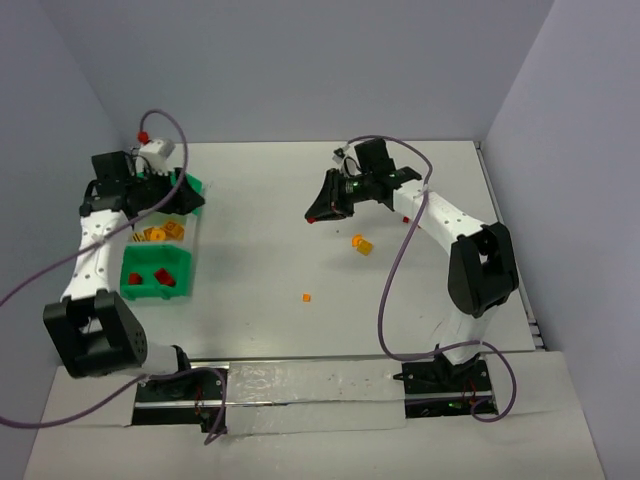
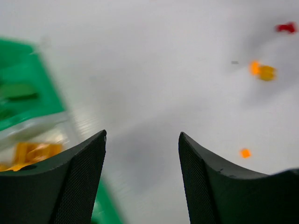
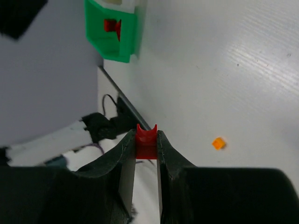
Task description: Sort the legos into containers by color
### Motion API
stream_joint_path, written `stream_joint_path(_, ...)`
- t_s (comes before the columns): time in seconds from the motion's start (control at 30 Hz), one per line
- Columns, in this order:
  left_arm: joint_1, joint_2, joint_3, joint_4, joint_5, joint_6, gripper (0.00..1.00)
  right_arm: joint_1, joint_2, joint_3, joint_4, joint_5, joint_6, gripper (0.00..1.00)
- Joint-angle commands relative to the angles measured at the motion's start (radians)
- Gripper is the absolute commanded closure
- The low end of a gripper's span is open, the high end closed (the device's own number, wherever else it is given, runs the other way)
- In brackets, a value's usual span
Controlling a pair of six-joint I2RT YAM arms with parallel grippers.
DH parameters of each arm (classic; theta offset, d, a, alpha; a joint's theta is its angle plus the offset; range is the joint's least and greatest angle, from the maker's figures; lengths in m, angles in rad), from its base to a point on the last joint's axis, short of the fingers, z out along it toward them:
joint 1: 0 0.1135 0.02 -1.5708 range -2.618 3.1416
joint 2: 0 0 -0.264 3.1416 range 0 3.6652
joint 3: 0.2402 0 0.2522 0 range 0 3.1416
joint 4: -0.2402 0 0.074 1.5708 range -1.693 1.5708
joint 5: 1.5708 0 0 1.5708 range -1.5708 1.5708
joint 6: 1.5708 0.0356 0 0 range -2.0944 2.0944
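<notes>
Saw white table (image 1: 300, 190) boxed by grey-blue walls (image 1: 300, 60). Found right gripper (image 3: 146, 137) clamped on a red lego (image 3: 146, 147) above mid-table; left gripper (image 2: 142, 134) spread wide, empty, by the containers (image 1: 128, 283) at left. Spotted orange legos (image 1: 362, 244) loose. Couldn't make out far green bin (image 1: 196, 184) under left arm (image 1: 95, 240); got blur from left wrist view.

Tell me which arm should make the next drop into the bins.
Left, probably. The right tool is shut on a red lego, ready to pass over for the green bin holding red ones. The left tool is open and empty, and nearer it.
</notes>
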Motion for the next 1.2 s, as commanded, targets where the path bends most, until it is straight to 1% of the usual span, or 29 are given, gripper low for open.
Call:
stream_joint_path(0.0,-0.273,-0.177,-0.115,0.284,0.008,-0.21,0.31,-0.019,-0.015,-0.012,0.08,0.11,0.385,1.0)
stream_joint_path(0.03,-0.354,-0.198,-0.145,0.328,-0.049,-0.269,0.31,-0.018,-0.026,-0.018,0.069,0.142,0.431,1.0)
stream_joint_path(0.07,-0.407,-0.201,-0.158,0.348,-0.094,-0.315,0.3,-0.017,-0.039,-0.028,0.07,0.178,0.464,1.0)
stream_joint_path(0.13,-0.466,-0.183,-0.166,0.355,-0.144,-0.4,0.3,-0.018,-0.067,-0.039,0.071,0.235,0.512,1.0)
stream_joint_path(0.17,-0.48,-0.179,-0.175,0.387,-0.144,-0.435,0.3,-0.017,-0.076,-0.038,0.07,0.248,0.534,1.0)
stream_joint_path(0.3,-0.515,-0.141,-0.179,0.463,-0.142,-0.567,0.21,-0.015,-0.068,-0.005,0.039,0.281,0.603,1.0)
stream_joint_path(0.4,-0.557,-0.098,-0.134,0.477,-0.203,-0.656,0.18,-0.014,-0.054,0.01,0.033,0.288,0.638,1.0)
stream_joint_path(0.43,-0.562,-0.086,-0.129,0.479,-0.221,-0.662,0.18,-0.014,-0.054,0.016,0.026,0.295,0.637,1.0)
stream_joint_path(0.5,-0.609,-0.05,-0.102,0.491,-0.254,-0.701,0.19,-0.012,-0.054,0.031,0.002,0.321,0.632,1.0)
stream_joint_path(0.6,-0.668,-0.008,-0.089,0.505,-0.298,-0.723,0.21,-0.014,-0.048,0.044,-0.019,0.333,0.653,1.0)
stream_joint_path(0.73,-0.713,0.044,-0.085,0.524,-0.352,-0.754,0.25,-0.009,-0.044,0.043,-0.004,0.314,0.681,1.0)
stream_joint_path(0.8,-0.747,0.067,-0.047,0.518,-0.405,-0.739,0.29,-0.009,-0.042,0.035,0.002,0.304,0.698,1.0)
stream_joint_path(0.83,-0.757,0.076,-0.043,0.516,-0.424,-0.732,0.29,-0.009,-0.041,0.029,0.005,0.303,0.704,1.0)
stream_joint_path(0.97,-0.784,0.119,-0.008,0.52,-0.492,-0.729,0.32,-0.009,-0.036,-0.011,0.052,0.249,0.757,1.0)
stream_joint_path(1.17,-0.796,0.141,0.008,0.521,-0.522,-0.732,0.35,-0.01,-0.034,-0.024,0.071,0.224,0.782,1.0)
